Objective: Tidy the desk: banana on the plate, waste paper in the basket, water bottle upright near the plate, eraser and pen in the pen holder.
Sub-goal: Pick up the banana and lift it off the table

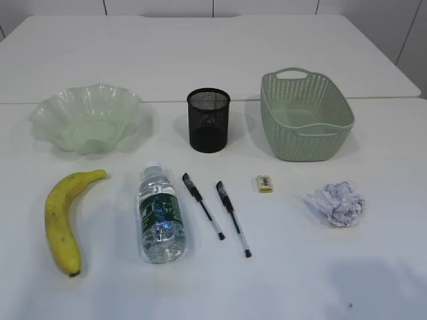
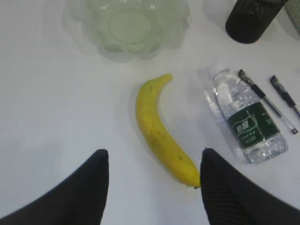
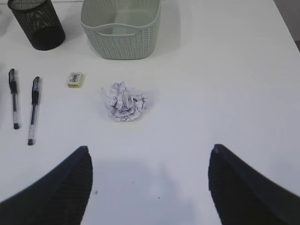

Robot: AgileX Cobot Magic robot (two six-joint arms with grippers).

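— Nothing is tidied yet. We see the banana (image 1: 62, 221) lying lower left on the desk (image 1: 373, 267), below the plate (image 1: 88, 119). It looks soft and bruisable, so we'd take it gently across its thick middle.

— And the waste paper (image 1: 337, 203)?

— Right of centre, below the basket (image 1: 306, 115); light and crushable, any grip should do. The water bottle (image 1: 159, 217) lies flat and may roll.

— Grippers?

— Both empty, the right spread wide, the left only part open: the left gripper (image 2: 153, 187) over the banana's lower end, the right gripper (image 3: 150, 187) short of the paper. We see neither arm in the exterior view, and the eraser (image 1: 265, 184) label is too small to read.
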